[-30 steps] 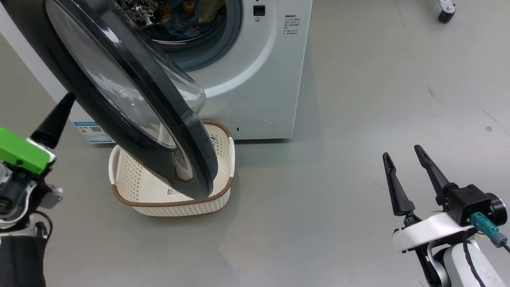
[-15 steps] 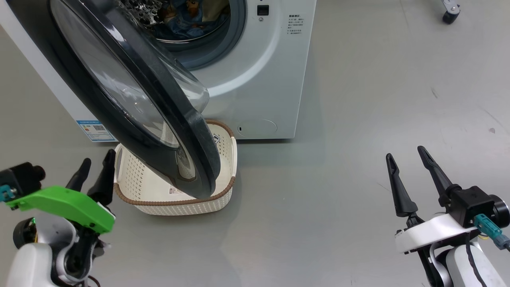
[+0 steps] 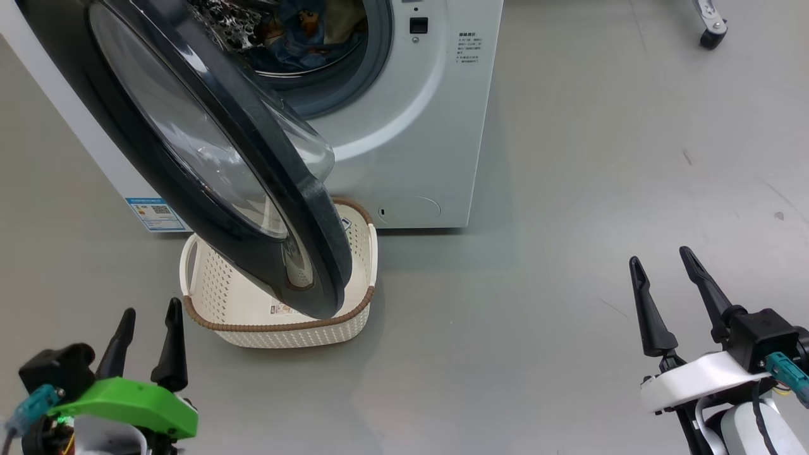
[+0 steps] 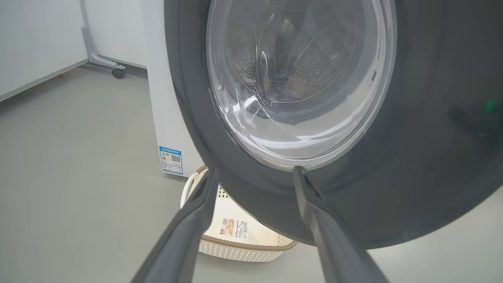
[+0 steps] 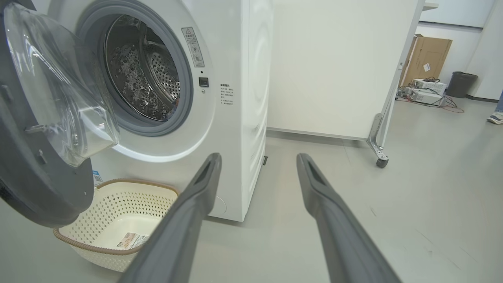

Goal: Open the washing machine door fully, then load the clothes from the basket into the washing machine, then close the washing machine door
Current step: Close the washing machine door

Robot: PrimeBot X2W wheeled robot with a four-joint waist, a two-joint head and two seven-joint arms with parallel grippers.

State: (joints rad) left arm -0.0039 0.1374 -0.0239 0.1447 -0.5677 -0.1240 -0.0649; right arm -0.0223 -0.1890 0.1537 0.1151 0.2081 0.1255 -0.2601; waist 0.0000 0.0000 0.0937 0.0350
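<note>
The white washing machine (image 3: 436, 126) stands at the top of the head view with its door (image 3: 297, 208) swung partway out over the basket (image 3: 278, 327). Light blue bear-print clothes (image 3: 297, 35) lie inside the steel drum (image 5: 145, 78). The basket holds nothing but its label sticker. My left gripper (image 3: 152, 308) is open at the lower left, just left of the basket, and faces the door's black rim (image 4: 432, 157) and glass bowl. My right gripper (image 3: 659, 254) is open over bare floor at the lower right, well away from the machine (image 5: 235, 118).
The floor is plain grey. A caster wheel (image 3: 711, 38) sits at the far right. In the right wrist view a white partition on a wheeled leg (image 5: 379, 157) stands behind the machine, with a cardboard box (image 5: 428, 55), a bin and a person's shoe (image 5: 495, 117) beyond.
My left gripper has come down from beside the door to the lower left near the basket. The head camera has shifted slightly. The door and the right gripper stay as they were.
</note>
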